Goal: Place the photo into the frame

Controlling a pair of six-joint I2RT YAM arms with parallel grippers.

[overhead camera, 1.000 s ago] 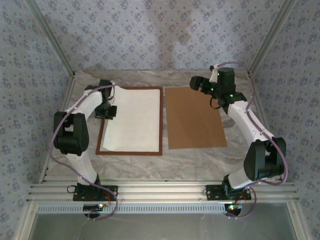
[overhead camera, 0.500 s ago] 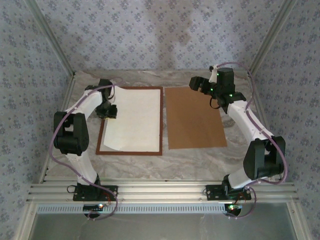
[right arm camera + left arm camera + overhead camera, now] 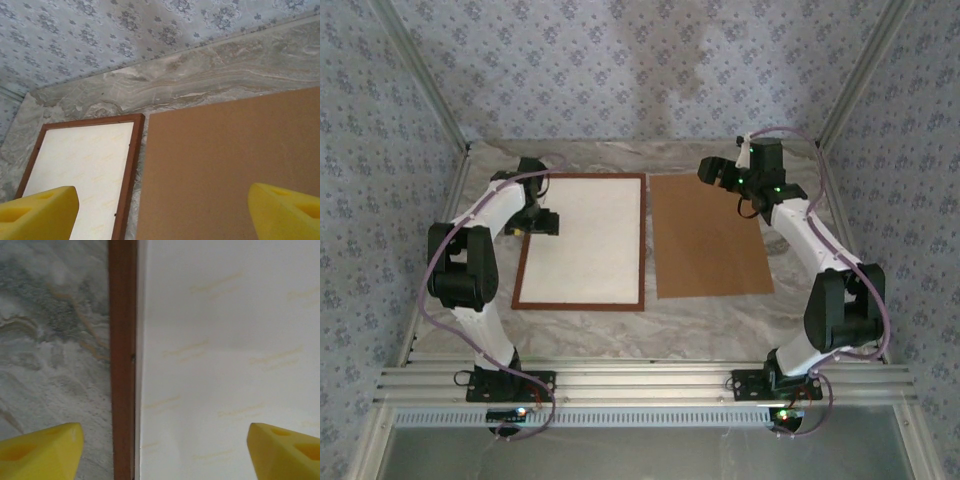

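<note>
The reddish-brown frame lies flat on the marble table, left of centre. Inside it lies the photo, with its white back and faint yellowish marks facing up. My left gripper hovers over the frame's left rail, open and holding nothing. In the left wrist view the rail and the white sheet pass between the yellow fingertips of the left gripper. My right gripper is open above the far edge of the brown board. The right wrist view shows the frame and the photo.
A plain brown backing board lies flat just right of the frame, with a narrow strip of marble between them; it also lies under the right gripper. Patterned walls and metal posts enclose the table at the back and sides.
The left gripper has opened and let go of the sheet's left edge. That edge was raised and curled; it now lies flat inside the frame. The right arm shifted slightly.
</note>
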